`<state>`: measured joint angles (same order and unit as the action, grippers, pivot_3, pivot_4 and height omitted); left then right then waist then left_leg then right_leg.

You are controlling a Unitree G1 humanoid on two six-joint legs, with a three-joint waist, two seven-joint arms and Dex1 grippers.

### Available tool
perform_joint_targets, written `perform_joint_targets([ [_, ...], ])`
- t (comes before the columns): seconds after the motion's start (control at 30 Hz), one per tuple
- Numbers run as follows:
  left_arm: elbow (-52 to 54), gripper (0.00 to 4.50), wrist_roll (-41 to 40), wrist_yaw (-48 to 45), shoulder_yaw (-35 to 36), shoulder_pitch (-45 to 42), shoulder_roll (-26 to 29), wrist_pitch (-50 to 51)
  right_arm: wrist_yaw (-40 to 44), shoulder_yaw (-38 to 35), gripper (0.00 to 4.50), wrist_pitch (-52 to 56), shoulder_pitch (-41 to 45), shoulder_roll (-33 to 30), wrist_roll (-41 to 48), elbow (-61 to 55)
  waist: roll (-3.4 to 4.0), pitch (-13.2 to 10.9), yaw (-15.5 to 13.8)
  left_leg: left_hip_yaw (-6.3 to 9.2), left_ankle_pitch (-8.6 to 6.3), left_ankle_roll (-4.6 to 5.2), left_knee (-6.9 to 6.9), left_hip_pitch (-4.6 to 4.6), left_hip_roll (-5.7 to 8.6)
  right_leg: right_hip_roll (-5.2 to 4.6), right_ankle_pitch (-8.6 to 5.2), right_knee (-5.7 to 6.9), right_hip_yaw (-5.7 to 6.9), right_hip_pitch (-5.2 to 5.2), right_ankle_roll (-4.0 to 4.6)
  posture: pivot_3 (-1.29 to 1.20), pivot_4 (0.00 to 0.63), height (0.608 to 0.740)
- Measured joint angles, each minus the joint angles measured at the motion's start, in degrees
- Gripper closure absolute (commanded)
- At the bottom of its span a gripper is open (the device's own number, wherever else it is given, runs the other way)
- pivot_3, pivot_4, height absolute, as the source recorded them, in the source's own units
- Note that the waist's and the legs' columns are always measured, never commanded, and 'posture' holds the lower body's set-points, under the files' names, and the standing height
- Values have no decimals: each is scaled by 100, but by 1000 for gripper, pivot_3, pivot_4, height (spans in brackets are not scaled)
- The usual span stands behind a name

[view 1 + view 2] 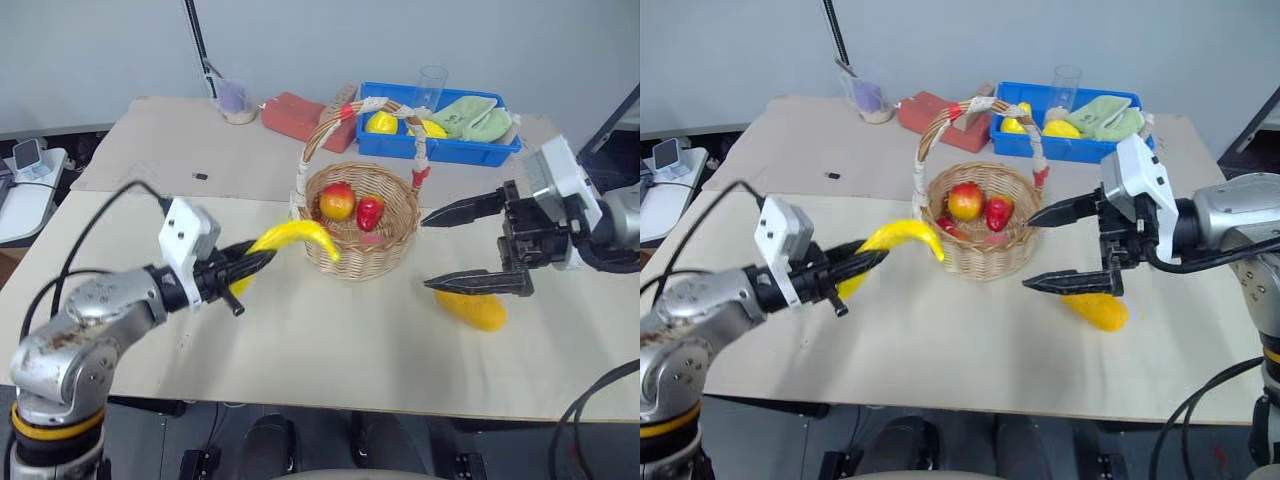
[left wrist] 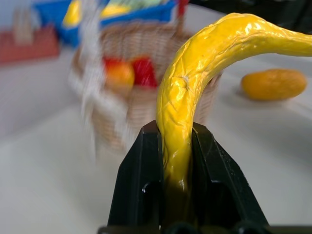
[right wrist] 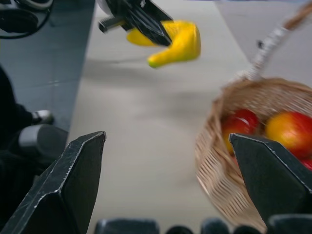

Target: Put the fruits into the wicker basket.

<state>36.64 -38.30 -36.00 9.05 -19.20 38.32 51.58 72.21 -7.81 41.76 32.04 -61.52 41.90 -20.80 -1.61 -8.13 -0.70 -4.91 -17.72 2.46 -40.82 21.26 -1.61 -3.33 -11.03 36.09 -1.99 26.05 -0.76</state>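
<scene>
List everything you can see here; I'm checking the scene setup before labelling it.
banana: one, yellow, held off the table beside the basket
mango: one, orange-yellow, lying on the table right of the basket
basket: one, tan wicker, mid-table
apple: one, red and yellow, in the basket
small fruit: one, red, in the basket
tray: one, blue, far side
lemons: two, yellow, in the tray
cloth: one, green, in the tray
left gripper: shut on the banana
right gripper: open, above the mango
</scene>
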Motion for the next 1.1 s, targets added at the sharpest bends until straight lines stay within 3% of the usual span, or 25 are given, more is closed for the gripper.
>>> perform_joint_targets([
  [0.27,-1563,4242,1347,382,-1611,-1428,-1023,-1156,-381,-494,0,177,-465,-88,173,-239,-1,-1,17,4,0,0,1,4,4,7,1,0,-9,0,-2,0,150,692],
  [0.63,-3280,4242,2571,493,-2120,-2078,-1885,-2689,-732,-916,0,269,-805,-207,355,-460,-1,-1,6,7,0,1,0,9,2,5,2,-2,-10,1,-6,0,150,692],
  [0.7,-3376,3150,2654,448,-2146,-2079,-1958,-2816,-756,-928,0,269,-839,-208,386,-460,-1,-1,8,6,0,1,0,10,2,5,2,-2,-10,1,-7,0,150,692],
  [0.93,-3481,46,2767,250,-2143,-2079,-2016,-3022,-851,-1114,0,269,-1028,-296,430,-468,-2,-1,6,7,0,1,-1,11,1,5,2,-2,-10,2,-9,0,150,692],
  [1.1,-3326,46,2679,-89,-2107,-2032,-1834,-2990,-864,-1283,0,264,-1410,-424,334,-470,-2,-1,7,7,0,1,0,12,0,6,2,-1,-10,4,-11,0,150,692],
])
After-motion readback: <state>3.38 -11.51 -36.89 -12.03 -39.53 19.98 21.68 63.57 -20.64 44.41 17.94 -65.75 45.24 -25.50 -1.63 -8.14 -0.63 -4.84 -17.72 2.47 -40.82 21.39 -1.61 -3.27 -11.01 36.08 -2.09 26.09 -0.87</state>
